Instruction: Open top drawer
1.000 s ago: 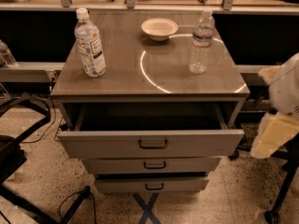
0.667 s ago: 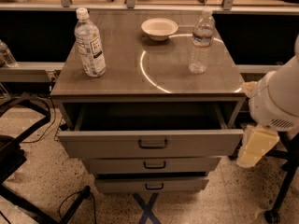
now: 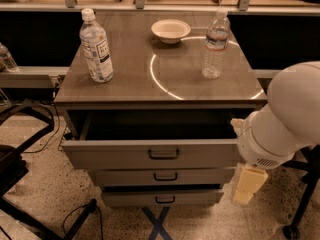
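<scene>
The top drawer (image 3: 115, 155) stands pulled out under the tabletop (image 3: 135, 86), its right end hidden by the white arm (image 3: 290, 114), whose tool (image 3: 248, 185) hangs lower right, seemingly beside the lower drawers (image 3: 125, 177), its opening impossible to tell.

Claw (image 3: 248, 186) low at right, downward

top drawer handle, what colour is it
Dark, almost black handle on the grey top drawer; camera view. The gripper hangs lower right.

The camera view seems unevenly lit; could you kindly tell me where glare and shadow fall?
In the camera view, a bright ring of glare curves across the cabinet top around the right-hand bottle; the top drawer stands open, its interior lost in deep shadow; the gripper hangs low at the cabinet's right, warmly lit.
</scene>
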### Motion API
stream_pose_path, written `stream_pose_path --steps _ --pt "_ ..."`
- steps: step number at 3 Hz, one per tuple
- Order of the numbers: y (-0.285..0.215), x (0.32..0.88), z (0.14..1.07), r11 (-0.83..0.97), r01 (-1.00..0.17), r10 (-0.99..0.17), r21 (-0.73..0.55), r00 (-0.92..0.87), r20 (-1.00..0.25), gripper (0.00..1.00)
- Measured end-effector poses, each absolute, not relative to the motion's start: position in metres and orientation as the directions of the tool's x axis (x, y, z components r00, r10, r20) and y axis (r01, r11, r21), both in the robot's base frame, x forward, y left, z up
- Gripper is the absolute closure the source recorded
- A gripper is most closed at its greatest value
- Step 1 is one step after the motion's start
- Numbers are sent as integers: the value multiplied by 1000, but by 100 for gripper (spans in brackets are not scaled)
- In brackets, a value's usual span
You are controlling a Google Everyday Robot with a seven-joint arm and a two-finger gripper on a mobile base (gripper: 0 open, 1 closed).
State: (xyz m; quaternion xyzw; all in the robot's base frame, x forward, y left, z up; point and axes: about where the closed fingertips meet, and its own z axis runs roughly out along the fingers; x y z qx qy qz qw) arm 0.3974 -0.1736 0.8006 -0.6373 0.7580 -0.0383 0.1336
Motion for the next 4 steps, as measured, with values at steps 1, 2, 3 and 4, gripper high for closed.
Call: stream_pose_path --steps 1,2,3,4 --pt "-152 401 779 156 -960 -987 -234 -144 -70 0" --pt "-117 406 738 100 -970 -994 -222 -108 23 0" --pt "-93 409 709 67 -977 -995 -203 -80 57 0" --pt "-76 407 682 44 -984 -998 -170 -50 29 0"
